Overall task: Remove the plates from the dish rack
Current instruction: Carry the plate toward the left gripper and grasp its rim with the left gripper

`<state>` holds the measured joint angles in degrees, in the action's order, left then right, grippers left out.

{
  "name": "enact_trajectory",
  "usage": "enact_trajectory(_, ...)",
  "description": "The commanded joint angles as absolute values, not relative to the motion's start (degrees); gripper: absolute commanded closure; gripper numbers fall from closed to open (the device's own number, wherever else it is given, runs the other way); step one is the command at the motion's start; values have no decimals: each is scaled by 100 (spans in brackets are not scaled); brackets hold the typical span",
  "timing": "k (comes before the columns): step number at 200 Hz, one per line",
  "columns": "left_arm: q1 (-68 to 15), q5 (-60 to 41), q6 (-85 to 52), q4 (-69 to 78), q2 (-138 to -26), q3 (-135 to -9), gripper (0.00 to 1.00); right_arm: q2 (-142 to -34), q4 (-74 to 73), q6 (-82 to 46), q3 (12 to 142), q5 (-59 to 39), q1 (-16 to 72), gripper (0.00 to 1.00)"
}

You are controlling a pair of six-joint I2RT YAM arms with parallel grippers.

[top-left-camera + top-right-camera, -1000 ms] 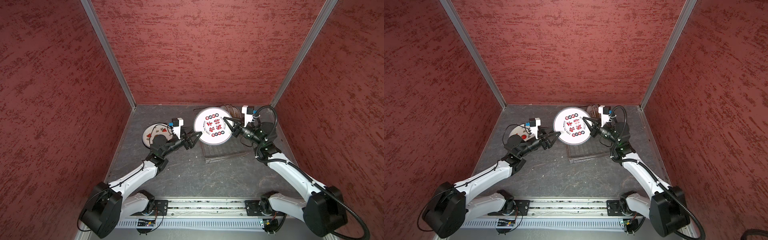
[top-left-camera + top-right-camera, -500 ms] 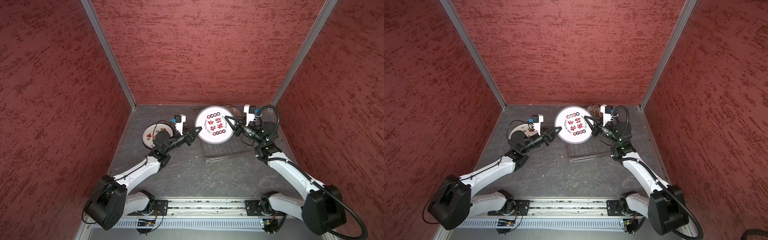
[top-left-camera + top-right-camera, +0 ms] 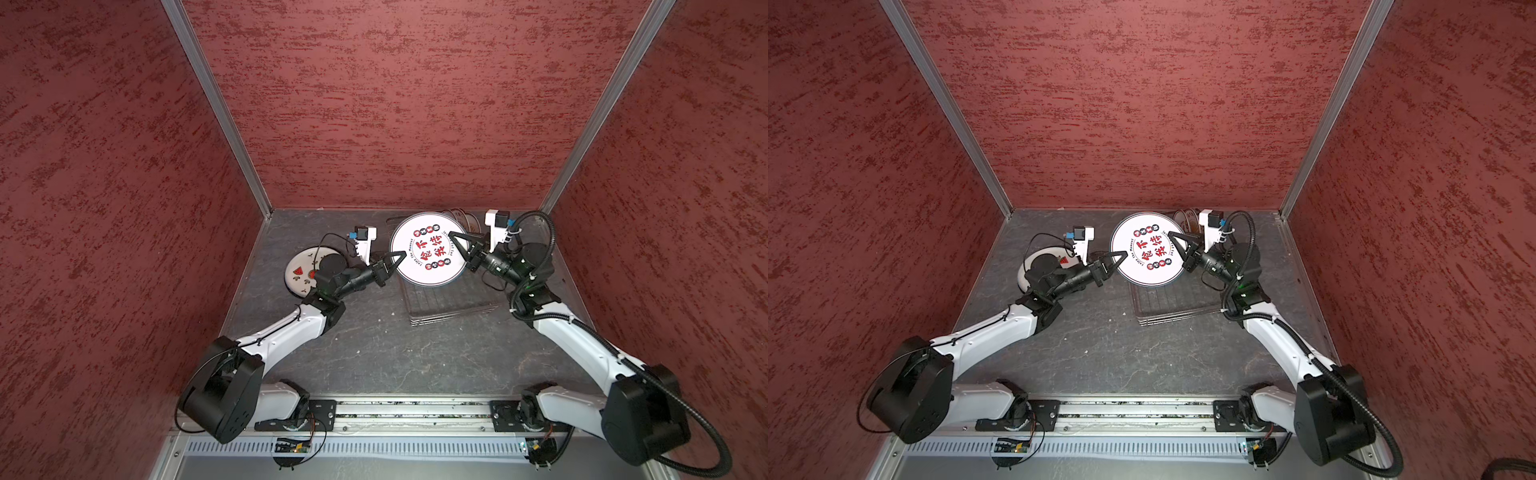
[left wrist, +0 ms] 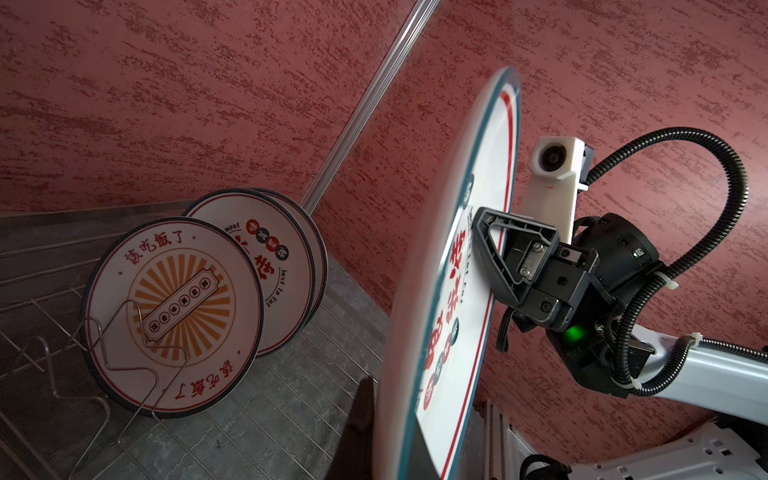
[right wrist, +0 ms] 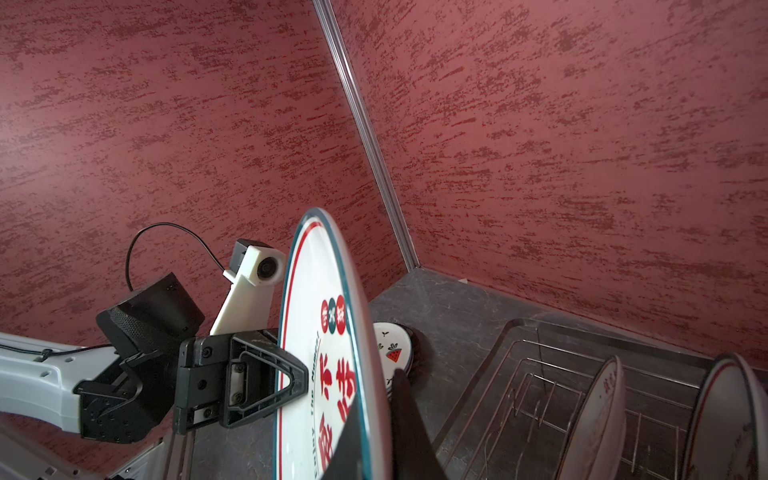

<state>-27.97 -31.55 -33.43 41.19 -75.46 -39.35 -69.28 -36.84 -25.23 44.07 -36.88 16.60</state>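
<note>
Top views both show the character plate [image 3: 428, 249] held clear of the dish rack [image 3: 451, 301], over the rack's 11 o'clock corner, with its printed face turned up toward the camera. The rack sits at about 1 o'clock from the middle of the bench [image 3: 374, 357]. The left pincer [image 3: 398, 258] is pinching the plate's rim at 9 o'clock and the right pincer [image 3: 457, 241] is pinching it at 3 o'clock, so the plate hangs between the two. In the left wrist view a sunburst plate [image 4: 174, 316] stands tilted among the rack's wire prongs, and a red-lettered plate [image 4: 286, 257] leans just behind it. At 9 o'clock from the left pincer, a watermelon plate [image 3: 300, 272] lies flat on the bench, partly hidden by the left arm's wrist.
</note>
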Motion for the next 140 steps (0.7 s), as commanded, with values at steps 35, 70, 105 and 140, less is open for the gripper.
enact_trajectory(35, -2512, -3453, -3663, 4433, -7759, -3993, 100, -7103, -3764, -2593, 4680, -3770, 1633, 86)
enact_trajectory(70, -2418, -3566, -3784, 4605, -7779, -3938, 100, -7217, -3663, -2566, 4788, -3855, 1635, 65)
enact_trajectory(105, -2357, -3550, -3797, 4588, -7716, -3877, 100, -7291, -3608, -2621, 4878, -3977, 1635, 25)
enact_trajectory(140, -2253, -3515, -3817, 4587, -7573, -3744, 100, -7270, -3548, -2628, 4885, -3841, 1635, 4)
